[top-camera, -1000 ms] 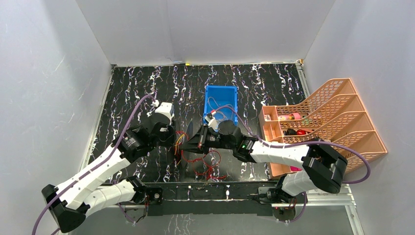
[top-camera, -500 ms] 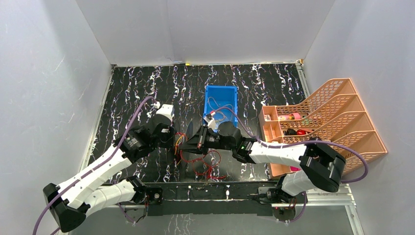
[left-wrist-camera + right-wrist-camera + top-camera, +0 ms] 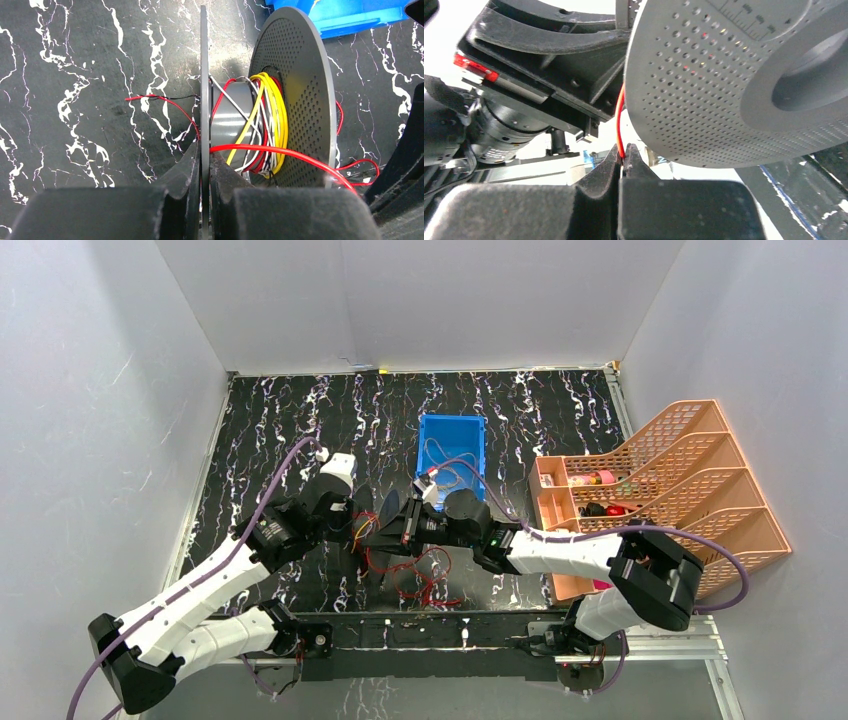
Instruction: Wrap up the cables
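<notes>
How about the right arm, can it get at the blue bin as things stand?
Probably yes: the blue bin lies just beyond that arm, nothing between. But the right pincer is shut on the red wire and must let go first.

The left arm [image 3: 200,585] and right arm [image 3: 575,552] wear white shells between black cylindrical joints. A purple cable [image 3: 268,490] loops along each. A green light [image 3: 492,538] glows on the right forearm. The left gripper [image 3: 205,155] has matte black padded fingers [image 3: 182,172].
</notes>
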Controlling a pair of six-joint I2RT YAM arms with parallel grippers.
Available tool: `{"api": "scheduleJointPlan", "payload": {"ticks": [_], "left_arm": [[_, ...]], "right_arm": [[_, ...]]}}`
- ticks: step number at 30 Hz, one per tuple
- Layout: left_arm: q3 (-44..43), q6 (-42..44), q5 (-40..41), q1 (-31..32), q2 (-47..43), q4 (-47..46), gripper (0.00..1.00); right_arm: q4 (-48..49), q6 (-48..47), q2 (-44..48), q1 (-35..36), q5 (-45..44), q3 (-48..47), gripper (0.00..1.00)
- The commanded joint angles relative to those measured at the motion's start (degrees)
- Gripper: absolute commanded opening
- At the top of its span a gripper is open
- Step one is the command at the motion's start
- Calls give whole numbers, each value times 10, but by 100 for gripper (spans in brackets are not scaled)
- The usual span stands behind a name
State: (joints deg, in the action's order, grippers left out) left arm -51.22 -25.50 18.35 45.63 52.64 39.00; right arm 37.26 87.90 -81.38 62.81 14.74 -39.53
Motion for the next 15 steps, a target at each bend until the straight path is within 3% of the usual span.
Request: {"api": "scheduleJointPlan", "payload": {"ticks": [1,9,15], "left_arm": [[-10,14,11,3,-9,8,0],[-43,53,-19,3,-21,35,0],[-65,68,-73,3,-19,40,0]], "right_arm": [[-24,-51,7,-2,-3,-20,0],[-214,-244,43,-90,10,-70,0],[-286,-396,58,-150,-4,-92,6]]}}
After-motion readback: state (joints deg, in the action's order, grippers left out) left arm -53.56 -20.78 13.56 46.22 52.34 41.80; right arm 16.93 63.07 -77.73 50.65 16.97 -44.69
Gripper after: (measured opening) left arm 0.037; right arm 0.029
